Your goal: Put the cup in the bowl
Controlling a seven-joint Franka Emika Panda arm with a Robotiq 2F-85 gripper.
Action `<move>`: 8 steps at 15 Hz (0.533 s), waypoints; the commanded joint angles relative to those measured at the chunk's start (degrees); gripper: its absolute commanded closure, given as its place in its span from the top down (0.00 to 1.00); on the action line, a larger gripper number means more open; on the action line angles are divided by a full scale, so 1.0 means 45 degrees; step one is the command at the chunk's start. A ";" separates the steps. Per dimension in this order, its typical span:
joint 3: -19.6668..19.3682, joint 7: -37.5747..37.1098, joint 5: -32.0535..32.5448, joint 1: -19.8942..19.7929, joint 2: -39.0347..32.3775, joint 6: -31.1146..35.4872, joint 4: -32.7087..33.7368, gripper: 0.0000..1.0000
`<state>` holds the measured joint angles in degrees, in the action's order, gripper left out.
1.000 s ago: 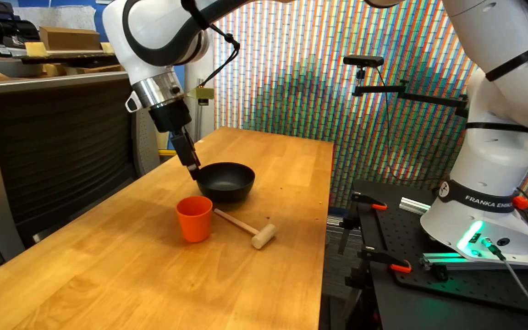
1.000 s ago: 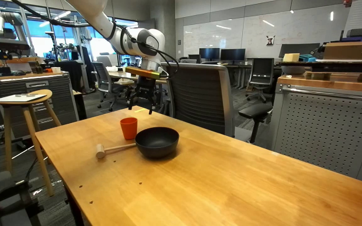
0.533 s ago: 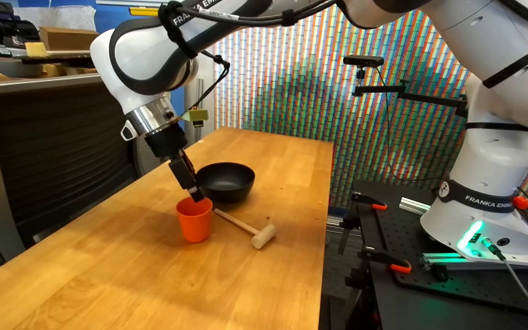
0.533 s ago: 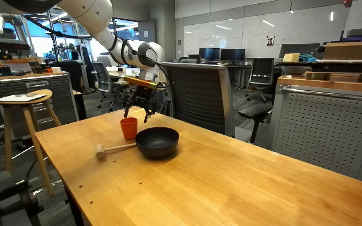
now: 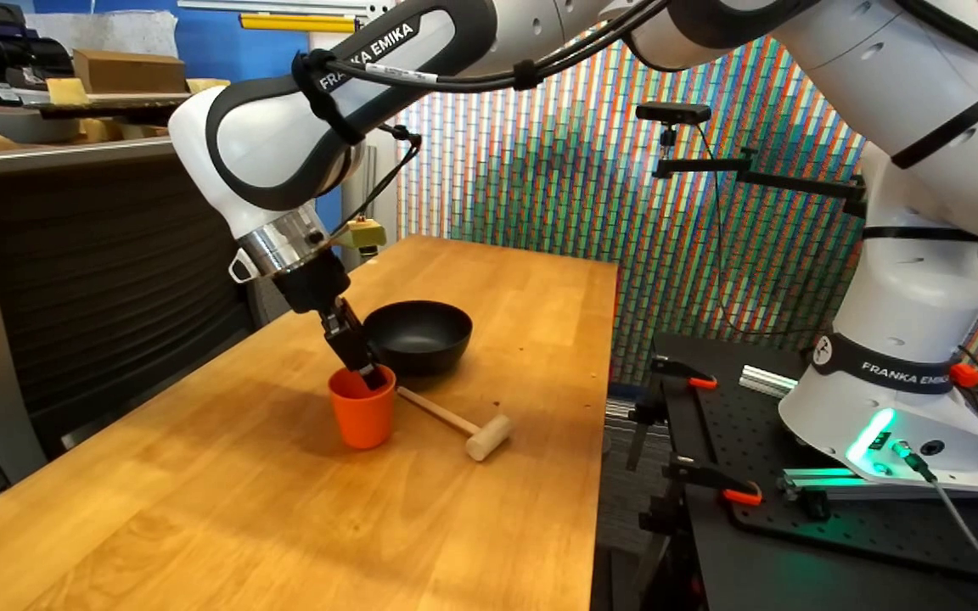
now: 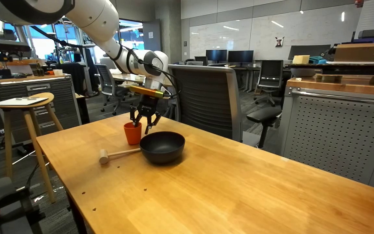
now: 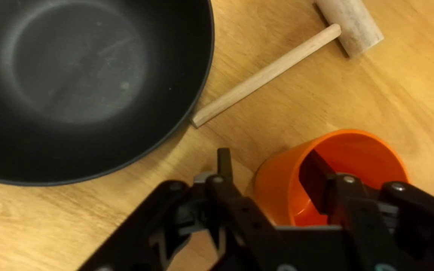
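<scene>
The orange-red cup (image 5: 363, 422) stands upright on the table beside the black bowl (image 5: 418, 339), which has nothing in it. My gripper (image 6: 141, 128) has come down over the cup's rim on the bowl side. In the wrist view one of its fingers (image 7: 317, 180) is inside the cup (image 7: 277, 184), close to the inner wall; whether it touches I cannot tell. The opposite finger (image 7: 223, 163) is outside, between cup and bowl (image 7: 81, 82), with a gap to the cup's outer wall. The jaws stand partly open around that wall.
A pale wooden mallet (image 7: 266, 77) lies on the table, its handle end by the bowl and close to the cup. The wooden table (image 6: 226, 188) has a chair (image 6: 206, 100) along its far edge in an exterior view.
The gripper has moved almost straight down to the cup. One finger has entered the cup, and the jaws have narrowed. The cup has shifted very slightly.
</scene>
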<state>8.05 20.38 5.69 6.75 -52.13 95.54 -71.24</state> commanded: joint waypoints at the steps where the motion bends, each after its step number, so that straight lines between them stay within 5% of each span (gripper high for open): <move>1: 0.0044 0.0095 -0.0049 0.0069 -0.0072 -0.0403 0.0562 0.19; 4: 0.0168 0.0299 -0.0157 -0.0061 0.0307 -0.0302 0.0233 0.02; 8: -0.0068 0.0200 -0.0244 -0.0702 0.2023 0.0219 -0.1150 0.01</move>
<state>8.38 20.78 5.60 6.30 -50.51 95.50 -70.77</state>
